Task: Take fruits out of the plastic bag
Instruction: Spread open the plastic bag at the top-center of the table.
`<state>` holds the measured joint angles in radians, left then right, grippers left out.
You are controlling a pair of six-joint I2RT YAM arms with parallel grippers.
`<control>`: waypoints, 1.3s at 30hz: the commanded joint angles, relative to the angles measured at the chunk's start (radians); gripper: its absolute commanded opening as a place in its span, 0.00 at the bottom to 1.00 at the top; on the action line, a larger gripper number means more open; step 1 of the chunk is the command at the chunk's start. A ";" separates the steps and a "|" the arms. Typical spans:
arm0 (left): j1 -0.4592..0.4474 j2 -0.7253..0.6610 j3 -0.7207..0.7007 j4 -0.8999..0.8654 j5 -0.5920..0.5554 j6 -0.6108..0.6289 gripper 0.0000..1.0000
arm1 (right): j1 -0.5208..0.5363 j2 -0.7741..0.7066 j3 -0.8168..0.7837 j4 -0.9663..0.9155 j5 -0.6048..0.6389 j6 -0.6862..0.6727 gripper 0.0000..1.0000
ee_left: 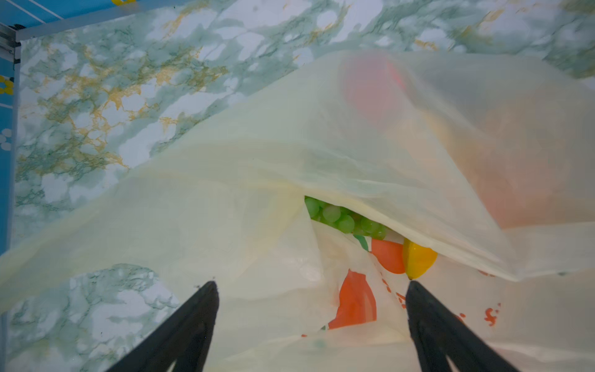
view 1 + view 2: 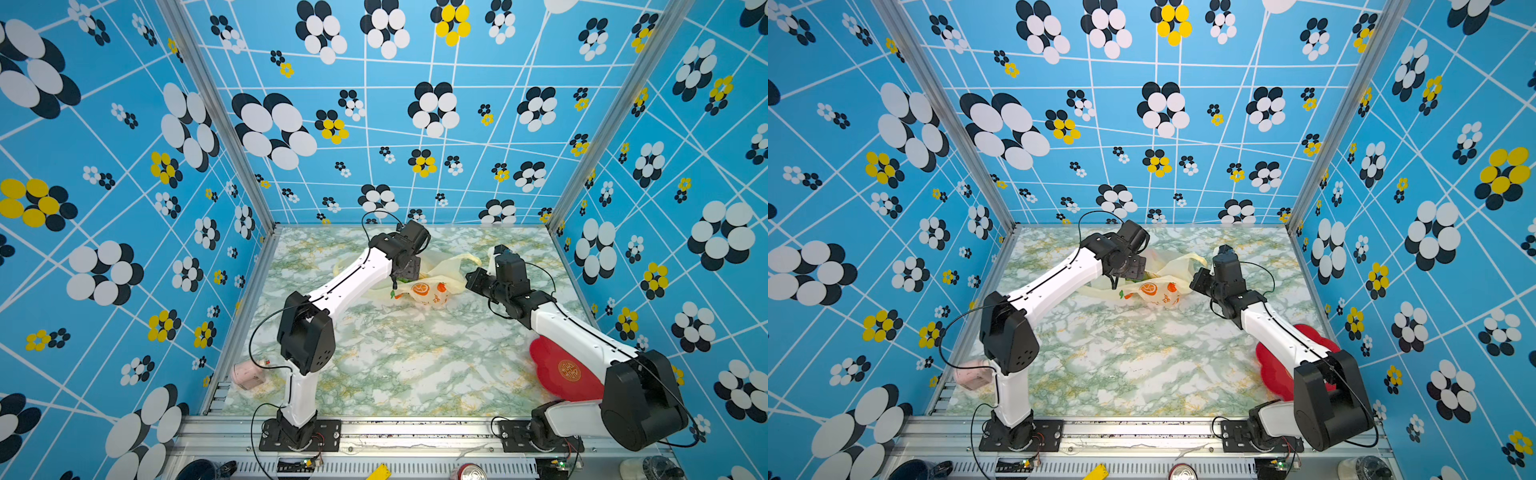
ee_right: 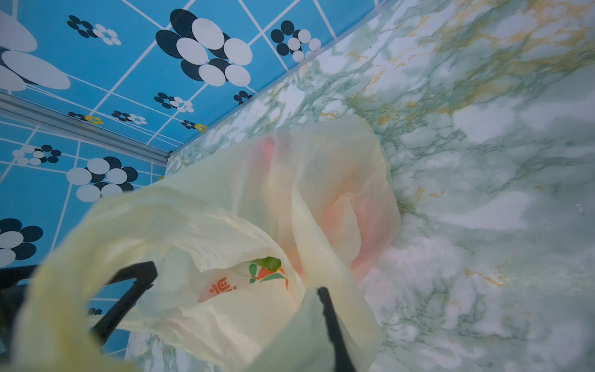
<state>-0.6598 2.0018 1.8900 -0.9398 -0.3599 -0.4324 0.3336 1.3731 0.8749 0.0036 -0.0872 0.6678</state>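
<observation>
Just beyond the left gripper (image 1: 310,283), spread wide, a green grape bunch (image 1: 344,219) and yellow banana (image 1: 418,257) sit inside the plastic bag (image 1: 257,161); the right gripper (image 3: 323,291) is open at its film.

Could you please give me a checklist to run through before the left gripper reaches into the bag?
1. Left gripper open: ok.
2. Right gripper shut on bag: no, its fingers are apart.
3. Target in sight: ok, grapes and a yellow fruit show.
4. Room to enter: cannot tell, a fold overhangs.
5. Plate free: cannot tell, the right arm covers part.
</observation>
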 commanded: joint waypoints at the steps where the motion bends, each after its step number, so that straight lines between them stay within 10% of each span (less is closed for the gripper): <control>1: -0.002 0.052 0.088 -0.120 -0.064 0.011 0.94 | 0.008 -0.020 -0.021 -0.027 0.018 -0.024 0.00; 15: 0.077 0.196 0.094 -0.116 0.006 -0.007 0.98 | 0.008 -0.043 -0.024 -0.074 0.054 -0.048 0.00; 29: 0.196 0.017 -0.120 0.168 0.293 -0.041 0.11 | 0.007 -0.014 0.062 -0.134 0.061 -0.072 0.00; 39: 0.332 -0.076 -0.139 0.339 0.475 -0.069 0.00 | -0.056 0.137 0.318 -0.177 -0.016 -0.082 0.00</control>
<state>-0.3756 1.9869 1.7603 -0.6830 0.0368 -0.4828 0.3119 1.4647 1.1179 -0.1364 -0.0734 0.6048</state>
